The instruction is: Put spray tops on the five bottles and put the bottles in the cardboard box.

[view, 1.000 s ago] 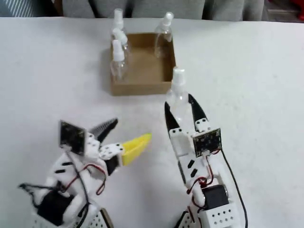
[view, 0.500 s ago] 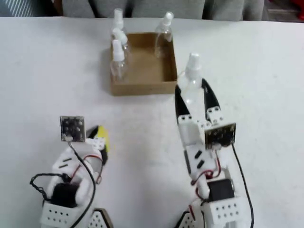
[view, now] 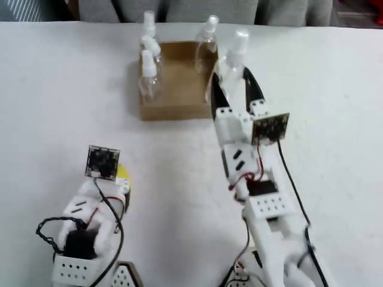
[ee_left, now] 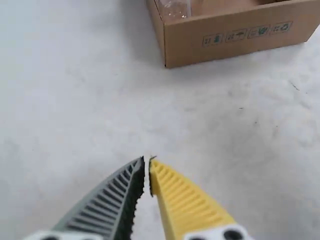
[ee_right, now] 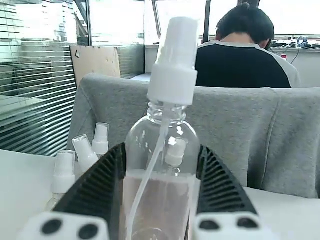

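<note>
The right fingers (view: 216,98) clamp a bottle (view: 233,64) with its spray top (view: 240,39) upright, apparently above the right wall of the box (view: 179,111). Four bottles (view: 148,75) stand inside the box. The left fingers (ee_left: 137,172) are pressed together above the counter (ee_left: 60,100), short of the box.

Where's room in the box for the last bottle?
The cardboard box is bare at its middle and front right, between three bottles crowding its left wall and one bottle at the back right corner. The right end effector holds the fifth bottle.
</note>
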### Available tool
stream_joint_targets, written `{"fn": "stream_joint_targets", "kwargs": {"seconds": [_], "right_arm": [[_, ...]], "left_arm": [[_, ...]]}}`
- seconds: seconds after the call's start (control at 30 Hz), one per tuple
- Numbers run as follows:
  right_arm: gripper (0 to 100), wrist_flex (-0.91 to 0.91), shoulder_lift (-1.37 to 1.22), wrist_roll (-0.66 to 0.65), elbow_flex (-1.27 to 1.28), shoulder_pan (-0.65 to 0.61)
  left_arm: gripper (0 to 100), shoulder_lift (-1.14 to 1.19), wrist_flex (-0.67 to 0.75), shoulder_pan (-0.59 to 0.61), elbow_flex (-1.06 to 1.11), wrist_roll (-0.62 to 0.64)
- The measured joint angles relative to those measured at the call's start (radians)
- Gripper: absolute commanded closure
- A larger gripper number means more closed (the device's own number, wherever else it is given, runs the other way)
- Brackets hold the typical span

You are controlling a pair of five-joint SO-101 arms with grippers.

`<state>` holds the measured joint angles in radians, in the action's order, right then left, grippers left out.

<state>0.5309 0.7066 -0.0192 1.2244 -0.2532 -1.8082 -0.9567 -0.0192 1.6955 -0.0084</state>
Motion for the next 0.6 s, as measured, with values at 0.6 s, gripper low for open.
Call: {"fn": "stream_joint_targets", "kwargs": {"seconds": [0.6], "right_arm": [[98.3,0.221,-0.795,0.0,-0.463,0.0]], "left_arm": [[98,0.0,0.0,-0.002,0.0,0.0]]}}
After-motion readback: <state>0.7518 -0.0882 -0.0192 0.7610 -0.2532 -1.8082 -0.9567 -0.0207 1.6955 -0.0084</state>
